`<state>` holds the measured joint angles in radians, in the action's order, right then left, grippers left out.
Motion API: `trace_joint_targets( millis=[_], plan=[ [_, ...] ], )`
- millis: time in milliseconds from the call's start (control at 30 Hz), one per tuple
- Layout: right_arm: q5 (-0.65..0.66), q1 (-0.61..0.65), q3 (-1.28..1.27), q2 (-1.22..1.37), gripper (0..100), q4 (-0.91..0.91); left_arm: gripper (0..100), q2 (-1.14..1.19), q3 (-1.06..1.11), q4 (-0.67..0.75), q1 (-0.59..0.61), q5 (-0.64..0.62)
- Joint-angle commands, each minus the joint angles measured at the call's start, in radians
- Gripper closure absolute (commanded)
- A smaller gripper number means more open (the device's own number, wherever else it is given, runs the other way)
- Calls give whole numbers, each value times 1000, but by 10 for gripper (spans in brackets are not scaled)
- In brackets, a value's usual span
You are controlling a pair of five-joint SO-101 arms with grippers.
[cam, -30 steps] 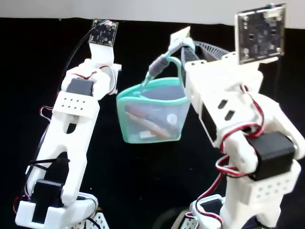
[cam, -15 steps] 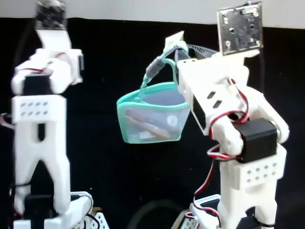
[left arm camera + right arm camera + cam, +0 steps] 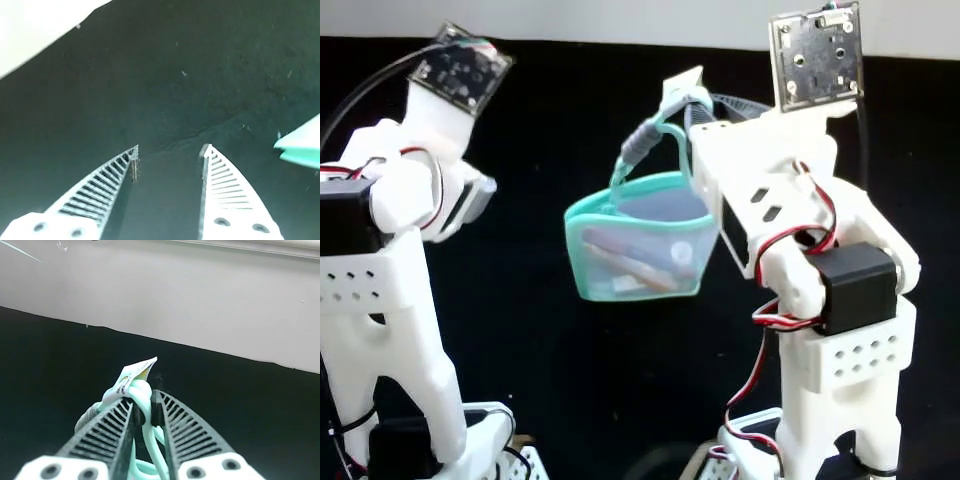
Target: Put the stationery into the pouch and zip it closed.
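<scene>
Left arm (image 3: 390, 260) has swung back from the pouch's near edge to the far left over the last second; the left pincer (image 3: 170, 150) is spread apart and empty above the dark bench (image 3: 200, 60). Pouch (image 3: 640, 250) unchanged: it stands on the bench between the arms, well clear of the left arm, stationery (image 3: 630, 265) visible through its clear wall, mouth apparently still open. Right pincer (image 3: 144, 400) is clamped on the pouch's teal strap (image 3: 145, 412); judgement: loading done, zipping outstanding, with the left arm needing to re-approach.
</scene>
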<state>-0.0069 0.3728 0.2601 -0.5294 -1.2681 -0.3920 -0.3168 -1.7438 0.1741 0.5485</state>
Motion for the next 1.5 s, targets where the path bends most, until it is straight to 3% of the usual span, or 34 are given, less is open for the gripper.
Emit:
trace_joint_targets(
  millis=[0,300,567,833,1067,1467],
  plan=[
    [9,2,2,-10,993,19,780,-31,-36,-11,-39,84],
    [48,1,-13,-8,993,10,780,-39,41,-17,-254,143],
    [51,-2,-88,-8,993,28,782,-61,68,-18,-272,144],
    [49,-59,-79,88,993,88,783,-289,234,-18,-274,181],
    [3,-58,-77,136,993,125,783,-338,251,-18,-275,172],
    [2,-59,-77,142,993,125,783,-335,249,-17,-456,109]
  ],
)
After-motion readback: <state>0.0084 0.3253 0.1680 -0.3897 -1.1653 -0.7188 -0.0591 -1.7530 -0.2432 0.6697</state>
